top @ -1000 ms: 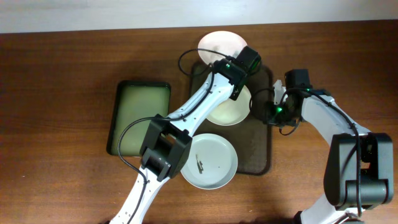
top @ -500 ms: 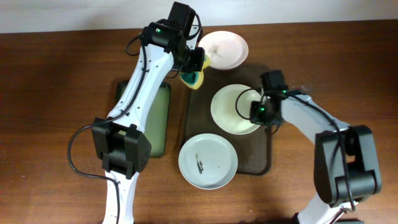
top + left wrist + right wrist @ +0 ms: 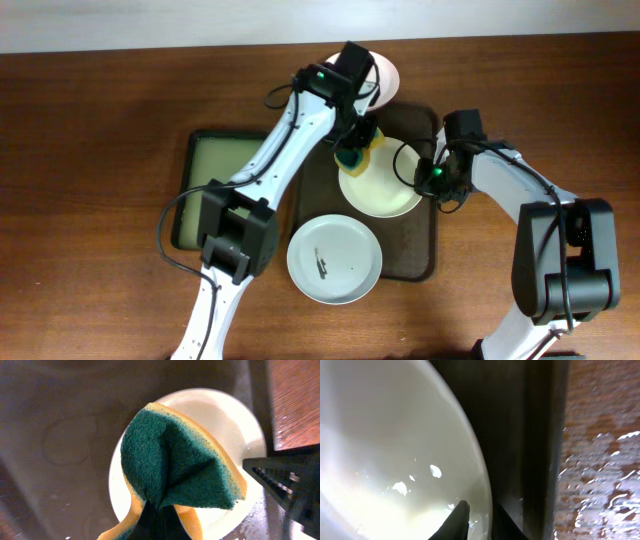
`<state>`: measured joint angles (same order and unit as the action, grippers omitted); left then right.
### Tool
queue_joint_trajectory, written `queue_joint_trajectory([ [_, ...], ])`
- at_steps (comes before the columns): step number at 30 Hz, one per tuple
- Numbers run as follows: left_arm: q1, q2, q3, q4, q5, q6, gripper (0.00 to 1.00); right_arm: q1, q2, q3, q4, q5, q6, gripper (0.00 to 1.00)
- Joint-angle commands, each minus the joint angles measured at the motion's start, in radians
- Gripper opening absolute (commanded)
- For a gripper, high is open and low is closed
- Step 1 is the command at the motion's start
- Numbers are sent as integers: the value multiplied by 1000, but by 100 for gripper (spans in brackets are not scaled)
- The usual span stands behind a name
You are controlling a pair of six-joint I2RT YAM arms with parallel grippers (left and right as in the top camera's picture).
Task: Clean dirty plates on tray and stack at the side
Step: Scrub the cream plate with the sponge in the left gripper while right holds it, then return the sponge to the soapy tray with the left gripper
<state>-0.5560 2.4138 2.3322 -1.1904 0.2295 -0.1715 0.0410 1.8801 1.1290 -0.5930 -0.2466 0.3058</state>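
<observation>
The wooden table point(image 3: 100, 120) filled the overhead view. On it lay the dark brown tray point(image 3: 412, 245), long side running away from the robot, and just beside it to the left a smaller pale-green tray point(image 3: 205, 170) with a black rim.

Two of the plates sat on the brown tray. The middle plate point(image 3: 385, 195) lay at the tray's centre, looking clean where it showed. The near plate point(image 3: 340, 262) lay at the tray's front left, overhanging the rim, with small dark smears point(image 3: 322, 263) near its centre. The far plate point(image 3: 385, 75) lay on the table against the tray's back edge, partly hidden by the left arm.

The left gripper point(image 3: 354, 150) was pinched on a sponge point(image 3: 180, 465) (green scouring face towards the wrist camera, yellow foam behind it), folded where the fingers gripped it and held over the far left part of the middle plate; I cannot tell whether it touched.

The right gripper point(image 3: 428, 185) was at that plate's right edge, its jaws slightly open astride the rim, with one fingertip point(image 3: 459, 517) over the white surface and the other outside, over the tray floor.
</observation>
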Motion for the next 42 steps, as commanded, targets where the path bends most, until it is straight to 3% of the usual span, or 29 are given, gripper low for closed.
queue_joint_trajectory([
  [1, -9, 27, 5, 4, 30, 20, 0, 5, 19, -3, -28, 18, -3, 4],
  [6, -18, 36, 4, 1, 83, 11, 0, 4, 56, -9, -24, 113, 44, 4],
  [11, -32, 224, 4, 62, 82, -37, 0, 4, 56, -9, -37, 112, 44, 4],
  [13, -31, 233, 5, 63, -194, -37, 0, 4, 56, -9, -37, 112, 44, 4],
  [14, -38, 232, 17, 37, -450, -37, 0, 4, 56, -9, -40, 112, 44, 4],
  [16, -41, 231, 27, -14, -753, -37, 0, 4, 56, -9, -41, 112, 44, 4],
  [20, -88, 224, 95, -76, -912, -52, 0, 4, 56, -9, -48, 113, 43, 4],
  [24, -121, 224, 388, -271, -868, -132, 0, 4, 56, -9, -59, 112, 43, 4],
  [26, -62, 224, 530, -412, -792, -180, 0, 4, 56, -9, -60, 112, 43, 4],
  [27, -23, 224, 607, -497, -730, -180, 0, 4, 56, -9, -61, 108, 41, 4],
  [28, 49, 188, 636, -498, -533, -95, 0, 4, 56, -9, -59, 85, 10, 4],
  [30, 116, 137, 631, -498, -358, -40, 0, 4, 56, -9, -66, 40, -49, 4],
  [31, 139, 102, 617, -498, -343, -29, 0, 4, 56, -9, -70, 32, -66, 4],
  [33, 173, -36, 442, -498, -432, -13, 0, 4, 56, -9, -73, 29, -66, 4],
  [34, 196, -157, 185, -498, -479, -36, 0, 4, 56, -9, -74, 29, -66, 4],
  [36, 254, -243, -138, -462, -480, -86, 0, 4, 56, -9, -74, 30, -66, 6],
  [38, 365, -269, -491, -212, -362, -84, 0, 4, 56, -9, -68, 30, -66, 6],
  [39, 413, -269, -573, -122, -291, -72, 0, 4, 56, -9, -68, 30, -66, 5],
  [42, 441, -269, -617, -8, -269, -45, 2, 5, 48, 9, -90, 29, -66, 4],
])
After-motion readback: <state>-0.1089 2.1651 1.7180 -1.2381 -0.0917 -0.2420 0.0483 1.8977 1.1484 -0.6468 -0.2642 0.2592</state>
